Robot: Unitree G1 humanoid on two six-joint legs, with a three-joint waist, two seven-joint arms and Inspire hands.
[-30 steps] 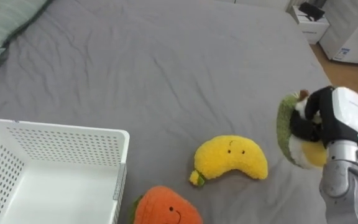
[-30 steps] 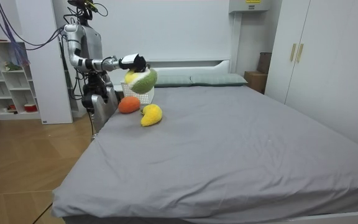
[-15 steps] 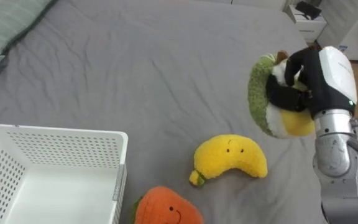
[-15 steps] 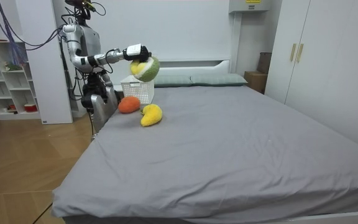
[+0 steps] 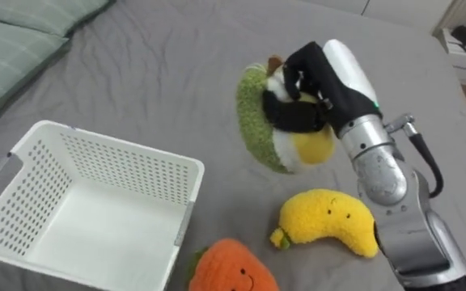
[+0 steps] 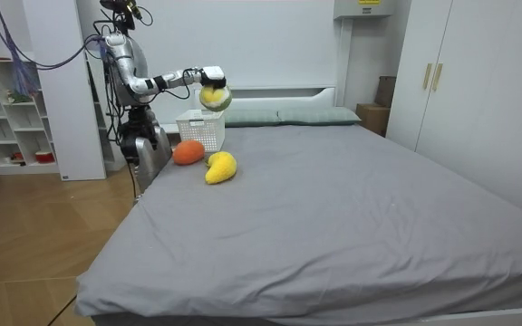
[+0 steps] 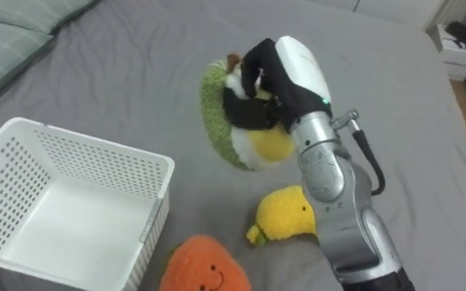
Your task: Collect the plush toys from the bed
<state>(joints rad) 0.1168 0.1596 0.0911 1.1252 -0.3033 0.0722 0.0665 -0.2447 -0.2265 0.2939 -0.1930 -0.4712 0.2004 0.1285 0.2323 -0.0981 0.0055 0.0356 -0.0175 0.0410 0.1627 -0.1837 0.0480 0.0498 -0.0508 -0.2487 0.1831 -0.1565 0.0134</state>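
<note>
- Right hand (image 5: 322, 81) has swung from the view's 3 o'clock edge to about 12 o'clock, carrying the green-and-yellow plush toy (image 5: 253, 121); the view itself shifted too.
- Fingers are curled round the toy, which is held clear of the bed (image 5: 160, 56).
- In the room view the toy now sits higher than 1 s ago, above the white basket (image 5: 116, 162).
- The basket is at 8 o'clock of the held toy, with nothing visible inside.
- Yellow banana toy (image 5: 330, 222) at 5 o'clock and orange toy (image 5: 233, 271) at 6 o'clock, both lying on the grey sheet.
- Green pillows (image 5: 23, 32) at 10 o'clock.
- Room: robot stands at the bedside; shelf unit (image 6: 7, 109) behind it, wardrobe (image 6: 478, 81) across the bed.
</note>
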